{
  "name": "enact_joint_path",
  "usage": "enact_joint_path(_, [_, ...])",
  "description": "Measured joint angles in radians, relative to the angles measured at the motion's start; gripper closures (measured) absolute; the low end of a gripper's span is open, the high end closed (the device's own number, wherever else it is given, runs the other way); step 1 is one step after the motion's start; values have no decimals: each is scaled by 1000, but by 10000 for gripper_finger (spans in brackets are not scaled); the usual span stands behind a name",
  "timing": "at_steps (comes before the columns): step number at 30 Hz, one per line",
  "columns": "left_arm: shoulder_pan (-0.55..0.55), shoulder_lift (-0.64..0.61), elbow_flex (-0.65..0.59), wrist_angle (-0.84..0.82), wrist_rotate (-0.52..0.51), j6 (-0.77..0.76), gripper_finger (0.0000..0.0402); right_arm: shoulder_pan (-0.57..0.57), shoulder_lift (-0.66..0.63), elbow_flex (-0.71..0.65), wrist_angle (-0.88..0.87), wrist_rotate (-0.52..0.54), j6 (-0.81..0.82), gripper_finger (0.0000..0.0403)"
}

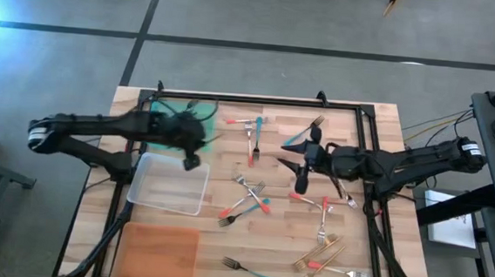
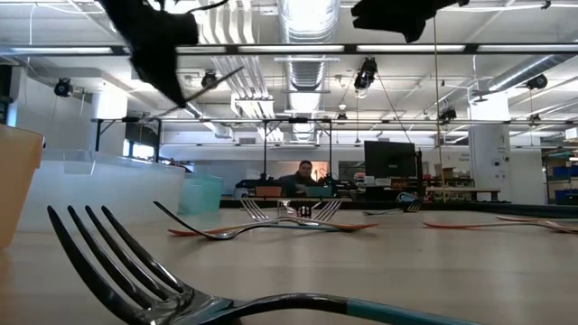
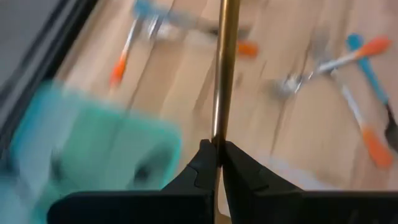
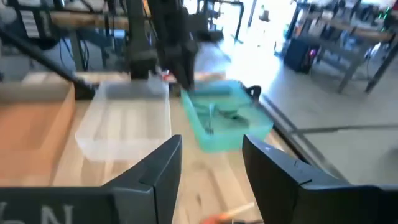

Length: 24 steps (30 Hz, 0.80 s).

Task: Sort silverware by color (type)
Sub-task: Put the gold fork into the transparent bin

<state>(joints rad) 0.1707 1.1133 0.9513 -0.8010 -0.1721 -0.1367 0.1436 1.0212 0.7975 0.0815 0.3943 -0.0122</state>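
Observation:
The silverware lies scattered on the wooden table: forks with teal or coral handles and gold ones. My left gripper is over the meeting edges of the green tray and the clear tray, shut on a gold fork. Farther right, my right gripper hangs open above the table's middle with nothing between its fingers. Its wrist view shows forks lying in the green tray. My left gripper pinches the gold fork's slim shaft between its two fingertips, coming from above at a slant. The shaft runs straight on past the fingertips. The fork is lifted clear of table and trays, and which end the fingers have cannot be told.
An orange tray sits at the near left, below the clear one. A teal-handled fork lies by the near edge. A black frame runs along the table's far side. A person sits in the room behind.

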Motion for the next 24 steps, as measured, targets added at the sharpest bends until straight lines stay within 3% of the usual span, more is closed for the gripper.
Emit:
enact_joint_path(7, [-82,-130,-36,-297,5,-288,401,0,54,0,-63,0,70,256])
enact_joint_path(11, [-121,-136,-49,-407,87,-382,401,0,87,0,-88,0,92,262])
enact_joint_path(24, [-138,-81,-127,-453,158,-408,397,0,106,0,-297,0,313,280])
